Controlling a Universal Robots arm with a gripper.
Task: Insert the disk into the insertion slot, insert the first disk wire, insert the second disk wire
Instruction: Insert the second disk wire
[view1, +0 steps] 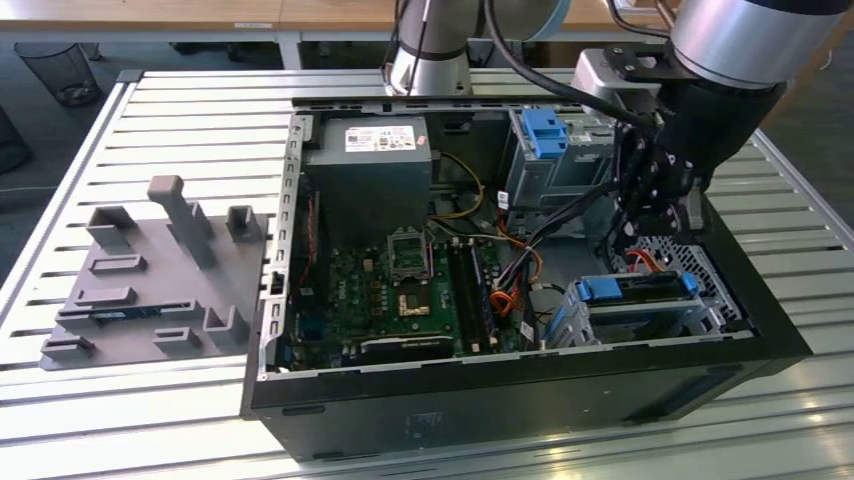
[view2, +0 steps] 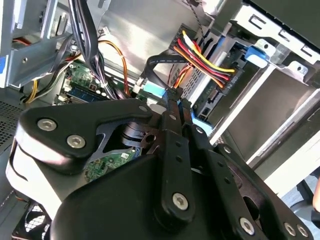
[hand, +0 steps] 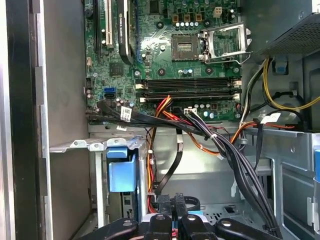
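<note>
The disk (view1: 638, 291), with its blue carrier rail (view2: 256, 54), lies in the insertion slot (view1: 694, 318), the low metal cage at the case's corner on the exterior view's right. A connector with red, yellow and black wires (view2: 226, 82) sits against the disk's end. My gripper (view1: 638, 225) hangs just above the disk, inside the case. In both wrist views its fingers are shut on the end of a flat black wire (view2: 159, 62) that has a light blue connector (view2: 152, 91). That wire (hand: 170, 170) runs from my gripper (hand: 172, 216) up toward the motherboard. My gripper (view2: 179, 104) holds the connector close to the disk's end.
A taller metal cage with a blue clip (view1: 547, 135) stands behind the slot. Bundled black cables (hand: 235, 160) cross the case beside my gripper. The motherboard (view1: 400, 290) and power supply (view1: 367, 170) lie toward the exterior view's left. A grey fixture block (view1: 147, 280) sits on the slatted table.
</note>
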